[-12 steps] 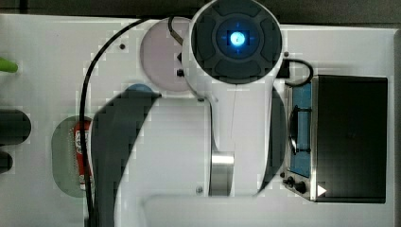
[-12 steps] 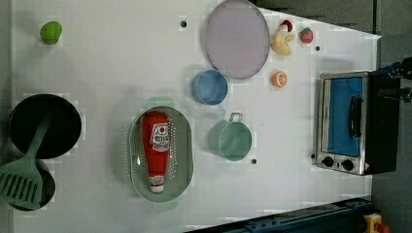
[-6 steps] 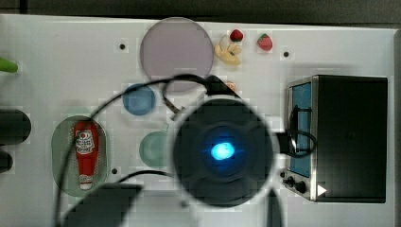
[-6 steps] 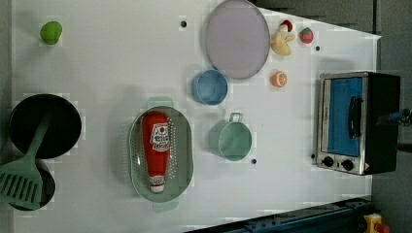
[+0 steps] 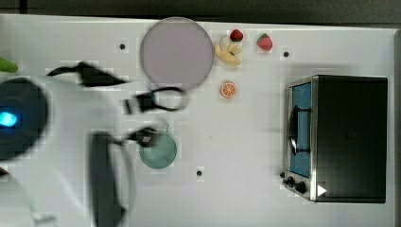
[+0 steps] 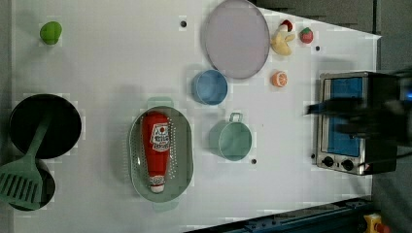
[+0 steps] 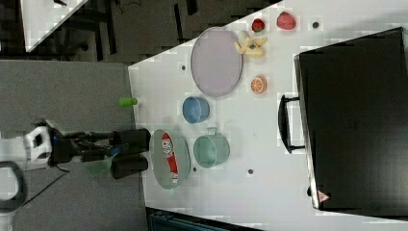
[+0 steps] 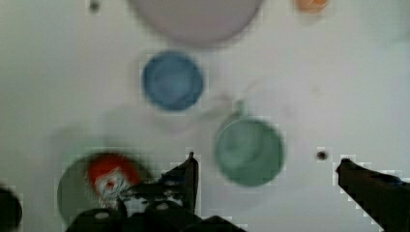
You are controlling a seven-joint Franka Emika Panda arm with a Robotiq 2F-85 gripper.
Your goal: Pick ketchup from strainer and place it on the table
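One small red plastic ketchup bottle (image 6: 156, 149) lies lengthwise in the pale green perforated strainer (image 6: 183, 160). Hand (image 8: 268, 179) spread wide, holding nothing. Likely light, smooth, slightly squeezable; grip across its labelled middle.

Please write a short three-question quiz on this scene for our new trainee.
1. True or false: the ketchup lies inside the strainer.
2. In the left view, which cup stands nearer the purple plate: A) blue cup B) green handled cup?
3. Fill in: the tool is ___.

Key: 1 true; 2 A; 3 open.
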